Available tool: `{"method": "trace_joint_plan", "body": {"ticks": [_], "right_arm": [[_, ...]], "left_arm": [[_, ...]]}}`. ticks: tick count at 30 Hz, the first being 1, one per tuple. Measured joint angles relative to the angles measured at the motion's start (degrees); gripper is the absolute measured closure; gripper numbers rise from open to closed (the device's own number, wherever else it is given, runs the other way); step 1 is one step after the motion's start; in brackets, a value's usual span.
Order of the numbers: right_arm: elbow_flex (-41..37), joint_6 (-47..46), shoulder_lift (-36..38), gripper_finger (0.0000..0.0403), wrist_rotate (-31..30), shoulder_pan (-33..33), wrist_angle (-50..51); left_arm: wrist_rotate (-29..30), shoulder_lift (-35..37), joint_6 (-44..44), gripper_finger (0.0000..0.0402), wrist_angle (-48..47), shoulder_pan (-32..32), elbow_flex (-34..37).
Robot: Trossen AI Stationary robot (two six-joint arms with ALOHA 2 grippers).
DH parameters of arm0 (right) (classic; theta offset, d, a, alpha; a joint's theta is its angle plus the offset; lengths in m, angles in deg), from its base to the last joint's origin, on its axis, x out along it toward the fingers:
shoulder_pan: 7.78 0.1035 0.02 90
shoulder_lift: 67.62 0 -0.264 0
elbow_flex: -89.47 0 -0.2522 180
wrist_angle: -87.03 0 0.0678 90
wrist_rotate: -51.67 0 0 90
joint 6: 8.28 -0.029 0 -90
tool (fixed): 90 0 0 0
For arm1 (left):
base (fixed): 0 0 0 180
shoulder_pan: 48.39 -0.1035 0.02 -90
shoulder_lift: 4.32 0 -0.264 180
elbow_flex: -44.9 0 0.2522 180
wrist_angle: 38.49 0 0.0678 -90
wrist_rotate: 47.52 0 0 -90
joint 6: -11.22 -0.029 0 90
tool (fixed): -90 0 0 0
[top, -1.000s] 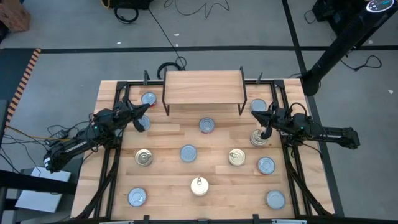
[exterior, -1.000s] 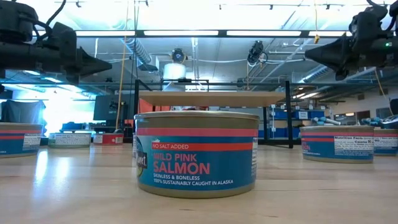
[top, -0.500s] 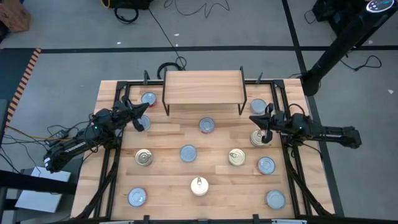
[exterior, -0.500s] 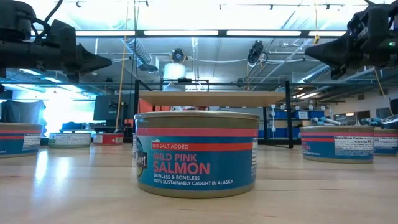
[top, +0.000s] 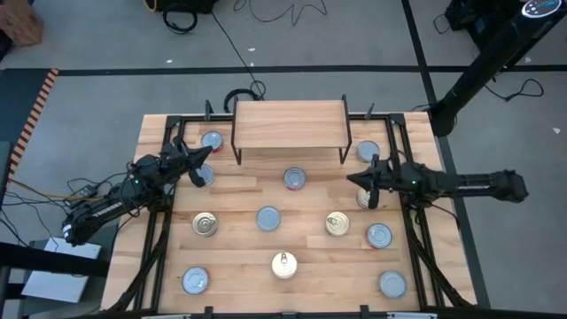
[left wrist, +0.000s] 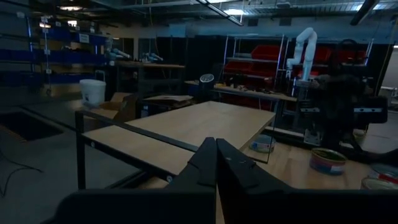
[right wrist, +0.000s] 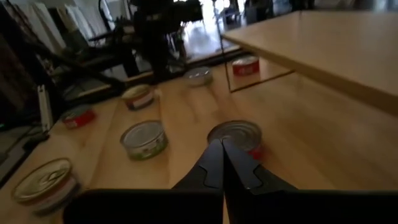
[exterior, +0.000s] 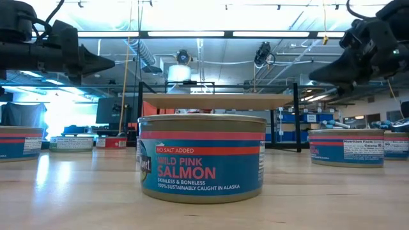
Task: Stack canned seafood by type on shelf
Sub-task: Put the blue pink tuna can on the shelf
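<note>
Your right arm has swung since a second ago: the right gripper [top: 356, 179] now points toward the centre of the high view, above the tabletop at centre right, its jaws drawn fully together on nothing. I'd read that as lining up on a new tin — no stacking has begun. The shelf [top: 289, 123] at upper centre stands bare, with the canned seafood [top: 267, 218] scattered below it. Your left gripper [top: 207, 155], centre left, hasn't moved, jaws together. The nearest tin [exterior: 201, 158] reads "NO SALT ADDED — WILD PINK SALMON, SKINLESS & BONELESS".
</note>
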Motion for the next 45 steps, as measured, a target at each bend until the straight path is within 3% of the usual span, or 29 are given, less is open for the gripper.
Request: {"method": "trace_joint_plan", "body": {"ticks": [9, 22, 27, 35, 40, 45], "right_arm": [[7.11, -5.02, -16.52, 0.0399, -0.31, 5.5, 1.82], [27.24, -8.49, -41.68, 0.0398, 0.87, 12.76, 21.31], [32.38, -8.81, -51.35, 0.0398, 5.14, 14.34, 26.54], [40.23, -7.63, -62.43, 0.0398, 5.49, 15.32, 35.17], [43.48, -5.73, -66.75, 0.0398, 3.56, 14.82, 36.01], [46.25, -5.62, -69.52, 0.0398, -3.45, 13.47, 36.13]], "left_arm": [[-0.15, 0.0, 0.0, 0.0398, 0.2, 0.0, 0.0], [-0.26, 0.0, -4.63, 0.0398, -1.94, 0.0, 0.0], [-0.26, 0.0, -4.95, 0.0398, -1.94, 0.0, -0.02], [-0.26, 0.0, -7.86, 0.0398, -1.96, 0.0, -0.01], [-0.25, 0.0, -7.93, 0.0398, -1.95, 0.0, -0.01], [-0.25, 0.0, -7.7, 0.0398, -1.94, 0.0, 0.0]]}}
